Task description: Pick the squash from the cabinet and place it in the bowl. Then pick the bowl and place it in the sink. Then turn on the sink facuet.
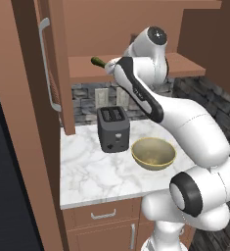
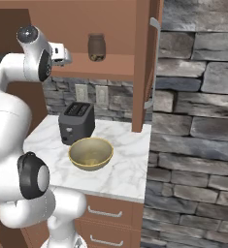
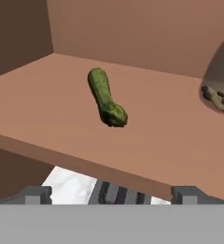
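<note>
The dark green squash (image 3: pixel 106 97) lies on the cabinet's wooden shelf (image 3: pixel 46 109), its far end pointing toward the back wall; its tip also peeks out beside my hand (image 1: pixel 98 62). My gripper (image 3: pixel 112 195) is open in front of the shelf edge, short of the squash, with nothing between its fingertips (image 3: pixel 35 194). The hand is raised to shelf height (image 2: pixel 66 53). On the marble counter below rests the yellowish-tan bowl (image 1: pixel 153 153) (image 2: pixel 90 153), with nothing in it. The sink and the faucet are out of view.
A brown glass jar (image 2: pixel 96 47) (image 3: pixel 220 81) stands on the shelf to the right of the squash. Left of the bowl a dark toaster (image 1: pixel 113 128) sits on the counter (image 1: pixel 92 176). The cabinet door (image 1: pixel 47 63) hangs open at the left, a stone wall (image 2: pixel 198 121) at the right.
</note>
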Tool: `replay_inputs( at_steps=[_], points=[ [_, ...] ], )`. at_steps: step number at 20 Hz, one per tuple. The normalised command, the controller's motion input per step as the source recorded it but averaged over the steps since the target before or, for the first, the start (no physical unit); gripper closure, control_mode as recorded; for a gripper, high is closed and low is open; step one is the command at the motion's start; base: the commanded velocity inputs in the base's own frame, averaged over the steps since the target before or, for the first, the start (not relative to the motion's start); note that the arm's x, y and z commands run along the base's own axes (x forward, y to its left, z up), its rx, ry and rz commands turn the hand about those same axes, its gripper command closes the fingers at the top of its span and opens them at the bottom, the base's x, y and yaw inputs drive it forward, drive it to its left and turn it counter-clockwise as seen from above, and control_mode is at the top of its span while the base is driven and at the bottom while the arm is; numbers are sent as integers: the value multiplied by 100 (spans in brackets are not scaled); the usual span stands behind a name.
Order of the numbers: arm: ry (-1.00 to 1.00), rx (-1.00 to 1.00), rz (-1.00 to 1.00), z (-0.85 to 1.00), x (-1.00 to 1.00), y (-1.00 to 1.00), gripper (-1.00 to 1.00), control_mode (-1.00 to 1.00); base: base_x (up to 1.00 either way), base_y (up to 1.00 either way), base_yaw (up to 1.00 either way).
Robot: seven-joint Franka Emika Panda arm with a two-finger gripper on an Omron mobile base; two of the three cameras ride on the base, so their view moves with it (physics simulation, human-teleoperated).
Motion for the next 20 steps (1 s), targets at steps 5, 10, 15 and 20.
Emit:
replay_inputs(
  at_steps=[5, 10, 15, 20],
  points=[
    [0, 3, 0, 0, 41, 20, -100, -100, 0, 0, 0],
    [0, 1, 0, -1, 45, 15, -100, -100, 0, 0, 0],
    [0, 0, 0, -14, 47, 13, -100, -100, 0, 0, 0],
    [0, 0, 0, -17, 53, 11, -100, -100, 0, 0, 0]
  ],
)
